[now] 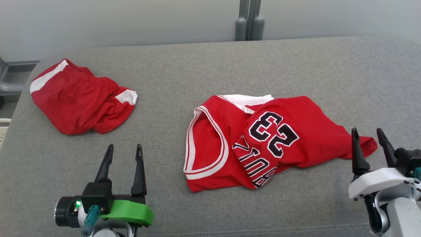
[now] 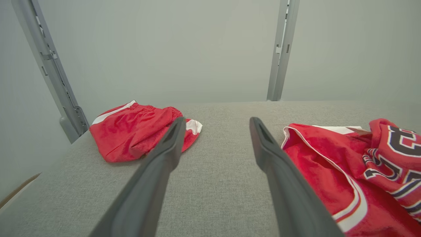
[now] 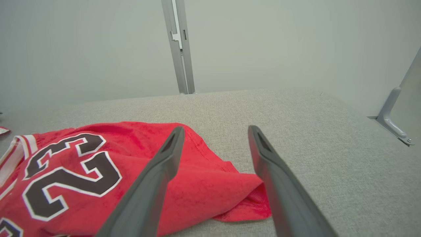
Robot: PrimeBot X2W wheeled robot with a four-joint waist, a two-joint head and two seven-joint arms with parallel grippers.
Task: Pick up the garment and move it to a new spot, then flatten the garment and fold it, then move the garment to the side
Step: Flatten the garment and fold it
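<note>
The garment point(image 1: 263, 141), a red sleeveless jersey with a black "23" and white trim, lies crumpled and partly folded over itself at the middle right of the grey padded table point(image 1: 230, 65). My right gripper point(image 1: 367, 130) stands open at the jersey's right corner. In the right wrist view that red corner point(image 3: 243, 194) lies on the table below the spread fingers of the gripper point(image 3: 216, 128), unclamped. My left gripper point(image 1: 124, 147) is open and empty, left of the jersey's white-edged armhole point(image 2: 345, 164). Bare cloth shows between its fingers point(image 2: 164, 158).
Red shorts point(image 1: 79, 98) with white stripes lie bunched at the table's far left, beyond the left gripper point(image 2: 217, 120). A grey post point(image 1: 249, 19) stands behind the table against the pale wall. The table's rounded edges fall away at left and right.
</note>
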